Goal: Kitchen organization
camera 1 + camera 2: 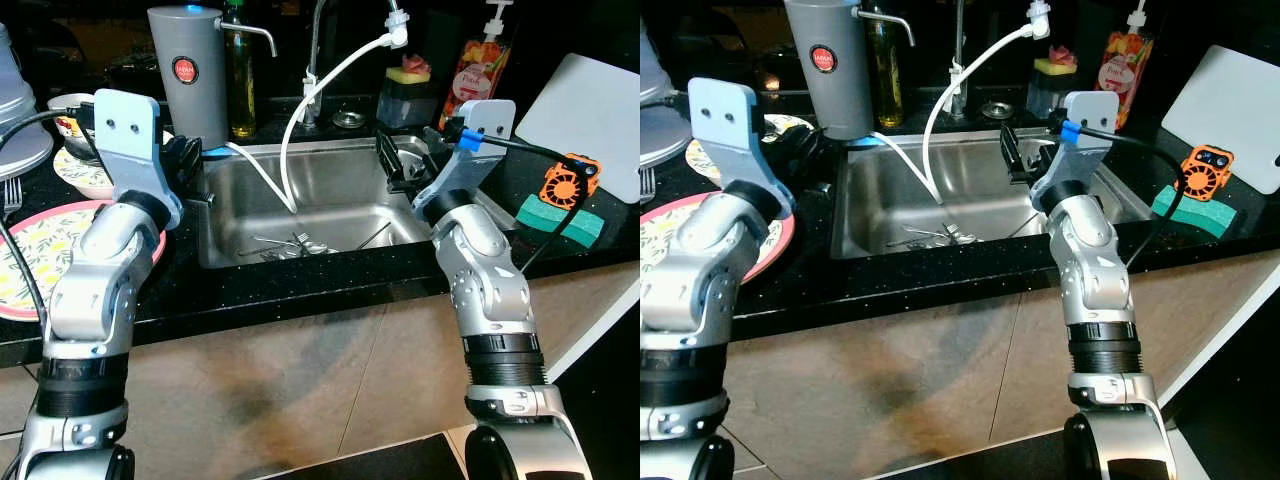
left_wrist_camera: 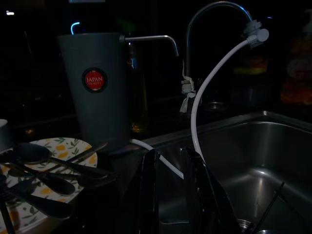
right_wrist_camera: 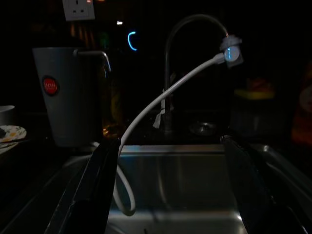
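A steel sink (image 1: 230, 180) is set in a black counter, and loose cutlery (image 1: 295, 245) lies on its floor. A white hose (image 1: 300, 110) hangs from the tap into the basin. My left gripper (image 1: 190, 160) hovers at the sink's left rim beside a grey jug (image 1: 187, 70). In the left wrist view its fingers (image 2: 148, 195) stand open by a narrow gap with nothing between them. My right gripper (image 1: 392, 160) hangs over the sink's right side, wide open and empty in the right wrist view (image 3: 168, 144). Dark spoons (image 2: 48, 168) rest on a small patterned plate (image 2: 73, 148).
A large pink-rimmed plate (image 1: 30, 290) and a fork (image 1: 12, 195) lie at the left. Right of the sink are a white cutting board (image 1: 590, 110), a green sponge (image 1: 560, 222) and an orange object (image 1: 570, 182). A soap bottle (image 1: 480, 60) and sponge holder (image 1: 405, 90) stand behind.
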